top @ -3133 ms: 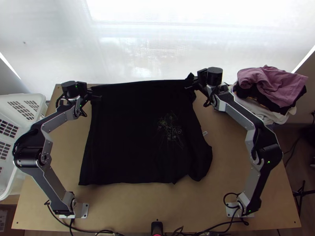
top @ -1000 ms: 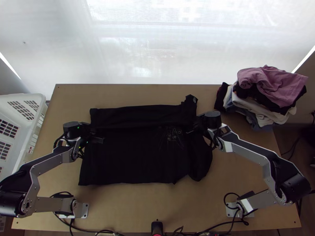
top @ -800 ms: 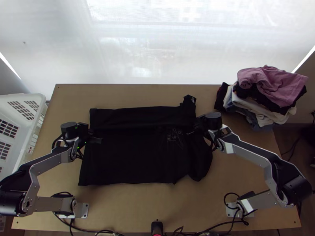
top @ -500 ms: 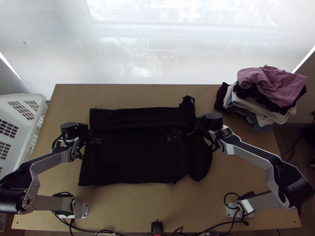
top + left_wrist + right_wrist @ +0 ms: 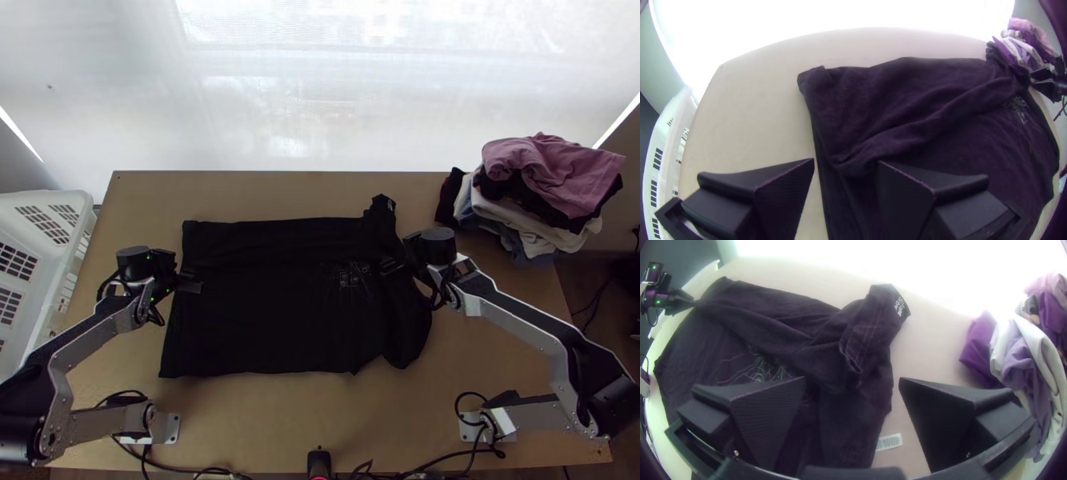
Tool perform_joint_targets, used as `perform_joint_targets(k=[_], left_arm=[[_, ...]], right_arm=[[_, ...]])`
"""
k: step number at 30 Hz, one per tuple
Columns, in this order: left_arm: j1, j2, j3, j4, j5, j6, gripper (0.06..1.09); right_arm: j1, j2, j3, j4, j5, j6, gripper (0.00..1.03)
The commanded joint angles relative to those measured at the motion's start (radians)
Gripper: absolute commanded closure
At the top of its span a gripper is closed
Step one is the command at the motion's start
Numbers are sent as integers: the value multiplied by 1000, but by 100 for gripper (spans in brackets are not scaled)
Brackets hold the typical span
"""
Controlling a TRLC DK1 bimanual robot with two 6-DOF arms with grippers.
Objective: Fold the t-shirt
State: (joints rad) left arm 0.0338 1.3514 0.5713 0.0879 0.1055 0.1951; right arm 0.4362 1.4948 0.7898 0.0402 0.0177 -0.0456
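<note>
The shirt [image 5: 272, 320] lies on the table [image 5: 320, 416], long axis side to side between the arms, its folded strip just beyond both claws. Left claw [image 5: 846, 161], wide open and empty, is nearer the left end; right claw [image 5: 852, 378], likewise, the right. Earlier, both claws were at the shirt's far edge, since folded nearer.

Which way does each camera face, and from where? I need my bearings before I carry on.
Top view: fixed high over the table's near edge, looking steeply down on the black t-shirt; both arms show, bases lower left and lower right.
Left wrist view: on the left arm's wrist, facing the t-shirt and the table beyond; its gripper shows, open.
Right wrist view: on the right arm's wrist, facing the t-shirt and clothes pile; its gripper shows, open.
Both wrist views share the t-shirt, the pile and the other arm's gripper.
</note>
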Motion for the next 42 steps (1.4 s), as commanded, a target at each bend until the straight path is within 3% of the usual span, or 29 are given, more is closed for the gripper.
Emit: perform_joint_targets(k=[1,4,7,13,17,22,35,39,42], left_arm=[[20,-216,96,-433,140,4,33],[40,-244,148,-731,197,90,33],[48,-245,170,-941,195,135,33],[64,-235,173,-1105,118,182,33],[64,-278,142,-1093,-26,221,26],[64,-316,104,-1123,-93,264,26],[44,-281,35,-1176,-87,251,27],[44,-275,15,-1162,-76,251,38],[44,-270,7,-1146,-41,257,54]], right_arm=[[-1,-105,32,-106,-1,-5,5],[-8,-148,55,-180,-1,-5,5],[-21,-182,57,-220,1,-14,5],[-36,-225,49,-253,-1,-10,5],[-37,-235,68,-286,1,-4,5],[-42,-255,83,-324,1,-2,5],[-54,-298,81,-384,2,0,5],[-62,-306,75,-388,4,0,5],[-63,-308,75,-395,2,0,5]])
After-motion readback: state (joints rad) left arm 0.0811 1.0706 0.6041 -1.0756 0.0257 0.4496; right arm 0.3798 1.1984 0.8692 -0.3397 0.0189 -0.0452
